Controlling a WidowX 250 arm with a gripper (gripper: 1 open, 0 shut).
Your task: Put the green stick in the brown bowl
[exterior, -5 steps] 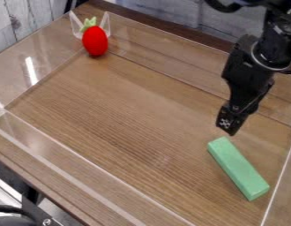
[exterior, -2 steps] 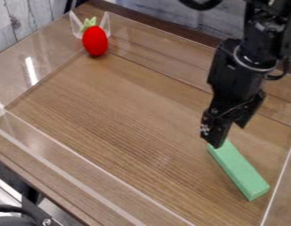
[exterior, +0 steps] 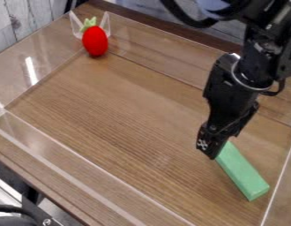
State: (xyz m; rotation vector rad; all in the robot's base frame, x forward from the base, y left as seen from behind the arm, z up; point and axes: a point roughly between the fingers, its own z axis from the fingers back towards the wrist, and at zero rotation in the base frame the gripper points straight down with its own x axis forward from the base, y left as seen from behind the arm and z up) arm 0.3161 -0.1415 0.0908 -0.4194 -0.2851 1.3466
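The green stick (exterior: 244, 173) is a light mint-green flat block lying on the wooden table at the right front, slanting toward the front right. My gripper (exterior: 208, 146) hangs from the black arm, its fingertips right at the stick's far-left end. The arm covers that end of the stick. I cannot tell whether the fingers are open or shut. The brown bowl is out of view.
A red strawberry-like toy (exterior: 95, 39) with green leaves sits at the back left. A clear low wall (exterior: 30, 71) rims the wooden table (exterior: 113, 115). The table's front edge drops off at the lower left.
My gripper has moved down and to the left, from above the stick's far end to right at that end. The stick and the strawberry toy have not moved.
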